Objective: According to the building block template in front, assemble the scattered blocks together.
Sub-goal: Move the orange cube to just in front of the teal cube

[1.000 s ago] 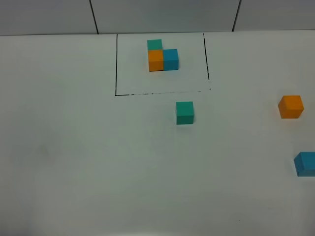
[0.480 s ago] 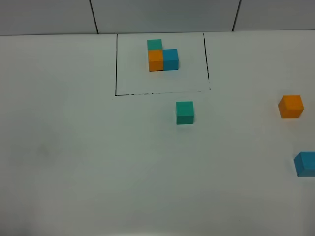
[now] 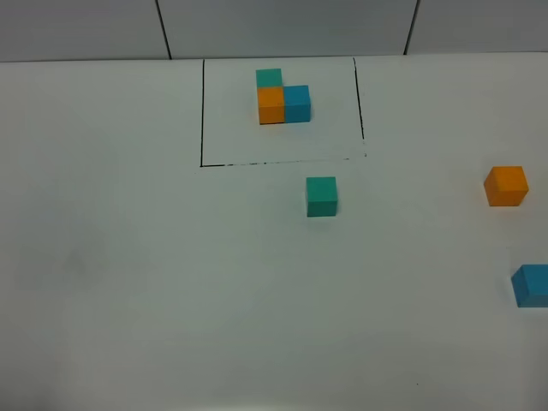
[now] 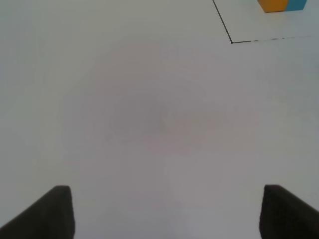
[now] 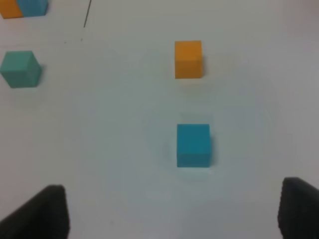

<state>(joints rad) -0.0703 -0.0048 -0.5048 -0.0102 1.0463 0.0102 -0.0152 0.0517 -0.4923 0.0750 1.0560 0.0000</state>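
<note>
The right gripper (image 5: 172, 211) hangs above the tabletop (image 3: 128, 282) with its fingers spread wide and nothing between them. The blue cube (image 5: 193, 144) lies straight ahead of it, inside the span of the fingers and a little toward one side. The orange cube (image 5: 188, 59) sits farther out along nearly the same line, well apart from the blue one. The teal cube (image 5: 21, 68) lies far off to the side, near the frame (image 3: 202, 111).

The left gripper (image 4: 167, 214) is likewise spread and empty. It has only bare tabletop ahead of it, with a corner of the frame and the edge of the template (image 3: 282, 101) in the distance.

In the high view the template sits inside the frame at the far middle: teal behind, orange in front of it, blue joined to the orange's right. The loose teal cube rests just outside the frame's near edge. The orange and blue cubes lie at the far right, the blue one nearest the camera and partly cut off.

The right arm is plainly the nearer one to the blue and orange cubes. The teal cube looks reachable by either arm.

Being cubes, none has a long axis. The blue cube's faces look roughly square to the right gripper's fingers, so a straight descent with little wrist turn should probably suit it.
</note>
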